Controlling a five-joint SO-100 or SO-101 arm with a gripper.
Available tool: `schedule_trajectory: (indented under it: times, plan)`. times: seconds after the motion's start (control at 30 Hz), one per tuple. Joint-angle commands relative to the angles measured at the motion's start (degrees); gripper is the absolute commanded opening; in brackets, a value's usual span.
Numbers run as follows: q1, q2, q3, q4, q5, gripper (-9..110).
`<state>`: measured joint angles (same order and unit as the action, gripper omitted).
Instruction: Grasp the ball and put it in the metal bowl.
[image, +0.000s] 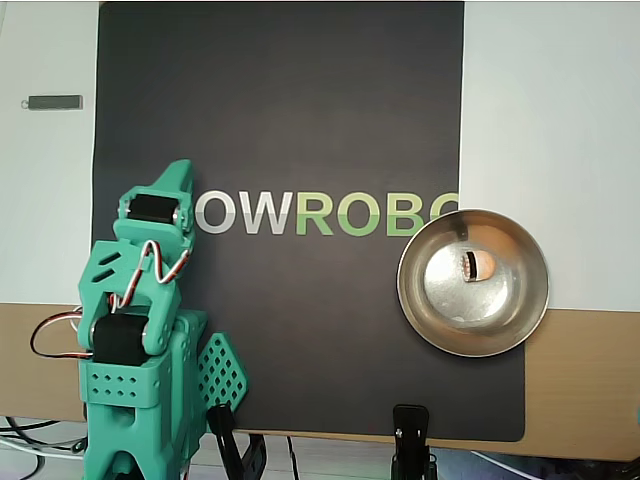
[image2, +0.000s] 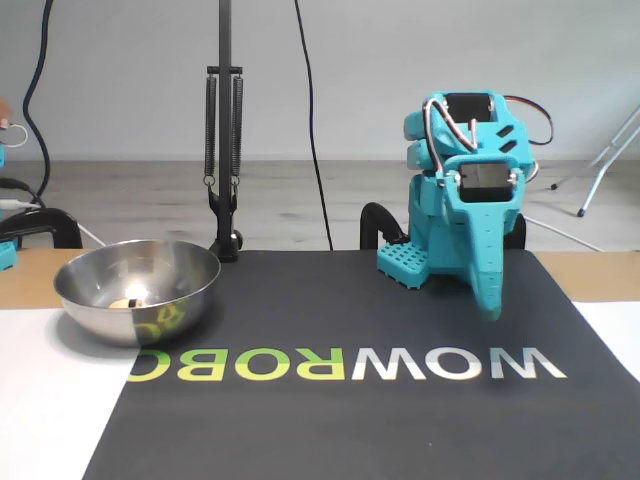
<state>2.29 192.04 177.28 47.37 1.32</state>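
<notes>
The ball (image: 481, 265), small and pale orange-tan, lies inside the metal bowl (image: 520, 312) at the right edge of the black mat in the overhead view. In the fixed view the bowl (image2: 105, 320) stands at the left, and the ball (image2: 127, 301) just shows low inside it. My teal gripper (image: 182, 172) is low over the mat in front of the arm's base, far from the bowl. In the fixed view it (image2: 489, 308) points down at the mat. Its jaws look closed together and hold nothing.
A black mat (image: 300, 100) with WOWROBO lettering covers the table's middle. A small grey bar (image: 55, 102) lies on the white surface at the upper left. A black clamp (image: 411, 432) grips the table's edge and a spring-arm pole (image2: 224, 150) rises behind the bowl. Cables (image: 45, 335) hang near the arm's base.
</notes>
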Motion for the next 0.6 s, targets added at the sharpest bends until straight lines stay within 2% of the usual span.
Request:
schedule_trajectory:
  times: [0.0, 0.57]
  plan:
    - [0.26, 3.69, 1.85, 0.18, -0.35, 0]
    - [0.18, 3.6, 1.85, 0.09, -2.2, 0]
